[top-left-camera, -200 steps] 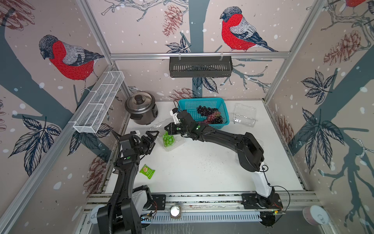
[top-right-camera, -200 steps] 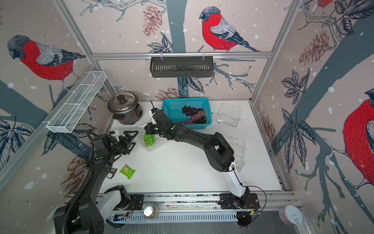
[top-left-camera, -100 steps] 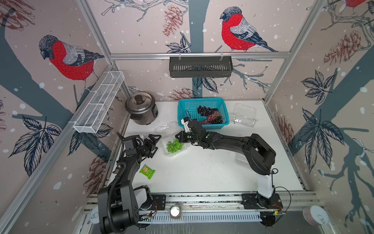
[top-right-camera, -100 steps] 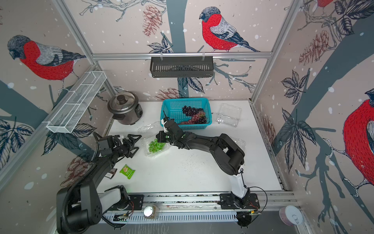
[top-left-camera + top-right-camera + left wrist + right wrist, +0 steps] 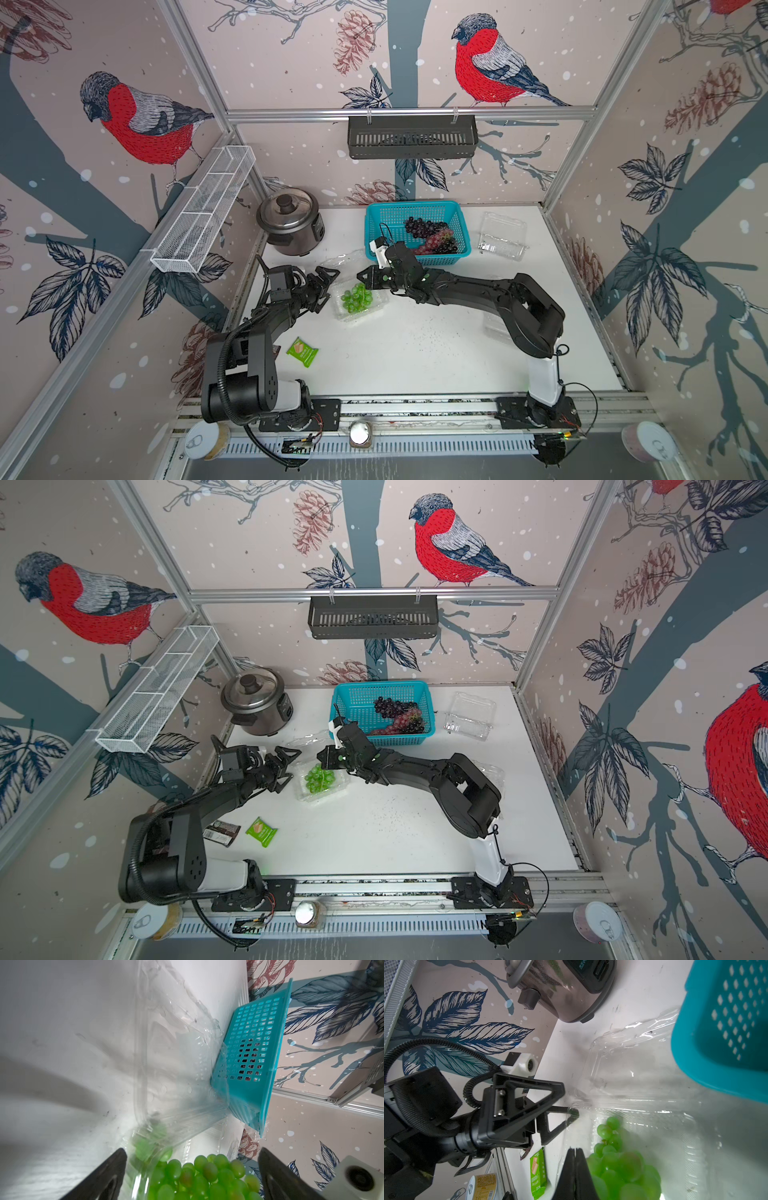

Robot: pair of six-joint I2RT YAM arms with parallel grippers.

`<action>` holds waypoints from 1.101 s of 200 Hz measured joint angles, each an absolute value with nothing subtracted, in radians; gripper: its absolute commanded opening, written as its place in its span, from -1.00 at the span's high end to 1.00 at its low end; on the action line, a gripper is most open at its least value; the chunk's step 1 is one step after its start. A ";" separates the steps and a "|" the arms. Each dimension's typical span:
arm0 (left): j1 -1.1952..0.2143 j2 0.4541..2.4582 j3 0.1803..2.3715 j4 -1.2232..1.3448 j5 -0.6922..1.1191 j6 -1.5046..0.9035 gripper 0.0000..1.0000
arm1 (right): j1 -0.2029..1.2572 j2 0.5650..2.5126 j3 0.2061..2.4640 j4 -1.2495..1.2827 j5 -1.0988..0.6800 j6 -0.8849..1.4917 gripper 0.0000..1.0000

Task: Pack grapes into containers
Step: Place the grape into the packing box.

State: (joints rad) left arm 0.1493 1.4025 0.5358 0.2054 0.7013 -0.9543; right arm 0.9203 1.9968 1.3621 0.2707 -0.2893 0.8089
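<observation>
White matte tabletop (image 5: 415, 353) inside aluminium-framed walls (image 5: 291, 62) papered with bullfinches and pine cones. Against a second ago: left gripper (image 5: 330, 286) closer to the container (image 5: 378, 306); green grapes (image 5: 356, 297) and right gripper (image 5: 360, 279) shifted slightly toward the table's front. Grapes lying in that open container. Left jaws spread wide at its rim; right jaws pressed together just above the bunch. Thin, clear, crinkled clamshell plastic; round glossy fruit; perforated teal basket (image 5: 415, 204) holding red and dark bunches (image 5: 432, 241); domed steel rice cooker (image 5: 289, 226).

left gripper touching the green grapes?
Apart. Right wrist view: the open left gripper sits by a corner of the container; bare clear tray separates it from the green grapes.
</observation>
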 measured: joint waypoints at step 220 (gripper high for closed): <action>0.093 1.388 0.448 0.309 0.677 -1.017 -0.96 | 0.910 2.123 1.390 0.205 -0.171 0.722 1.00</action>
State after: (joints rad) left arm 0.0929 1.3876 0.4477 0.3088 0.6773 -1.0168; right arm 0.9100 2.1227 1.3899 0.2050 -0.1715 0.7219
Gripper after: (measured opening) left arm 0.978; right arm 0.049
